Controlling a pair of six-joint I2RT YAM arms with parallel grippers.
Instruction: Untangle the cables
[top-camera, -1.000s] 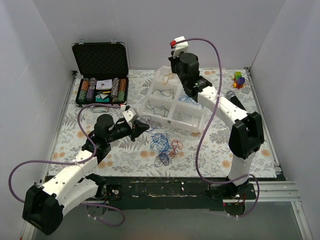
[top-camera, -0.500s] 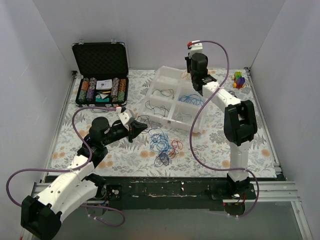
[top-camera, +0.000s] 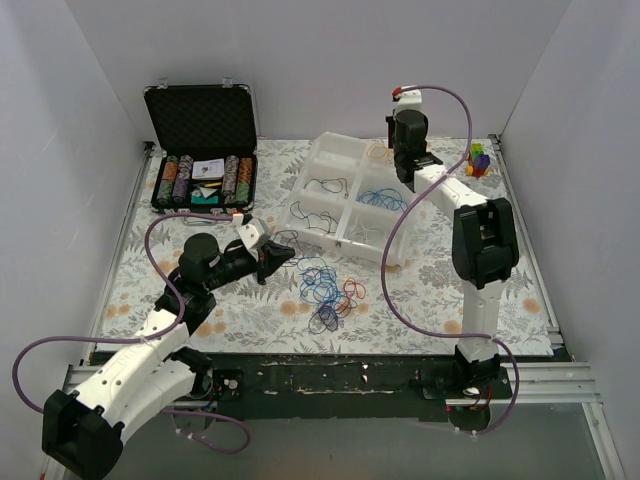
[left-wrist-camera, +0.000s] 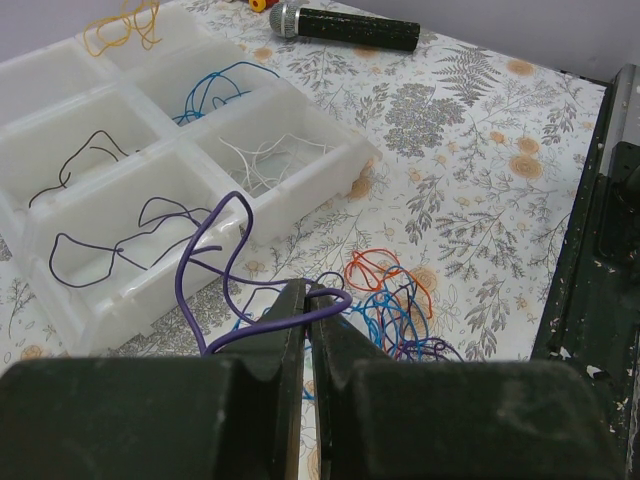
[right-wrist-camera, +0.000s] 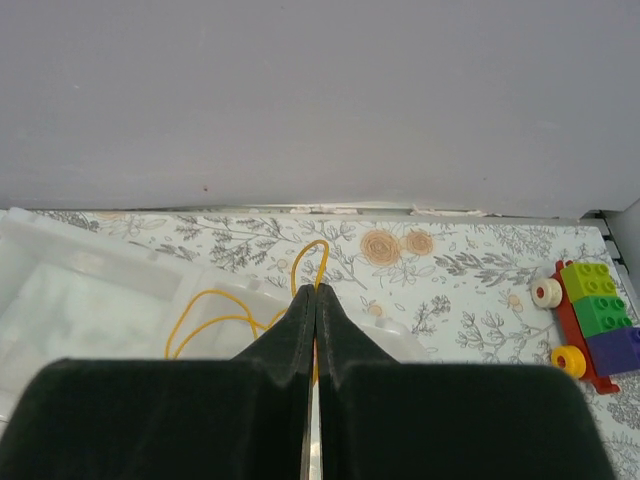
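Cables (top-camera: 325, 285): loose tangle of blue, red and black loops on table (top-camera: 440, 290), just in front of tray (left-wrist-camera: 110, 305), between arms.
Left gripper (left-wrist-camera: 306, 296): fingers pressed together, pinching purple cable (left-wrist-camera: 215, 240), which loops up beside tray.
Right gripper (right-wrist-camera: 315, 292): pressed together on yellow cable (right-wrist-camera: 318, 242), over tray's far corner.
Tray compartments: black, blue, white and yellow strands.
Case (top-camera: 200, 140): far left.
Microphone (left-wrist-camera: 345, 25), toy bricks (right-wrist-camera: 598, 320): far right.

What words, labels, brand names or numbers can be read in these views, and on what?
No text can be read in any view.
Small box among the chips in the black case: some print, too small to read.
Microphone and toy bricks: no markings visible.
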